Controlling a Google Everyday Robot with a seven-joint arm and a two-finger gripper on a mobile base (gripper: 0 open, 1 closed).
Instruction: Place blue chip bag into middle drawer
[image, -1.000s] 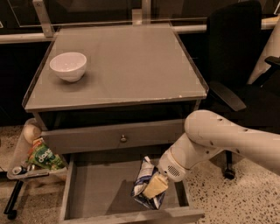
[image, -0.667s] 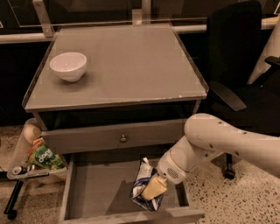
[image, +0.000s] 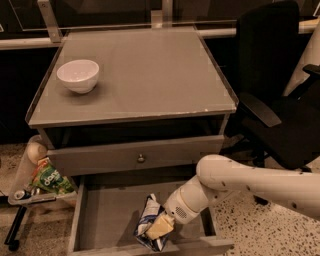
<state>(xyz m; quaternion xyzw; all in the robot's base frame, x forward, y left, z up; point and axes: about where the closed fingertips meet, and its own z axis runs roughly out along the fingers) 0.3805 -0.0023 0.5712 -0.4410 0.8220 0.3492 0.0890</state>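
Note:
The blue chip bag (image: 148, 218) is dark blue with white patches and is held on end inside the open middle drawer (image: 105, 217), near its front wall. My gripper (image: 159, 228) reaches down into the drawer from the right on a white arm and sits against the right side of the bag, with one pale yellow finger (image: 160, 227) pressed on it. The bag's lower end is still above the drawer floor.
A white bowl (image: 78, 75) sits on the grey cabinet top (image: 145, 70). The closed drawer front with a round knob (image: 141, 158) is above the open drawer. A green snack packet (image: 49, 179) lies on a side tray at left. A black office chair (image: 280, 100) stands at right.
The arm and bag have shifted slightly toward the drawer's front and a little lower. Otherwise nothing has moved.

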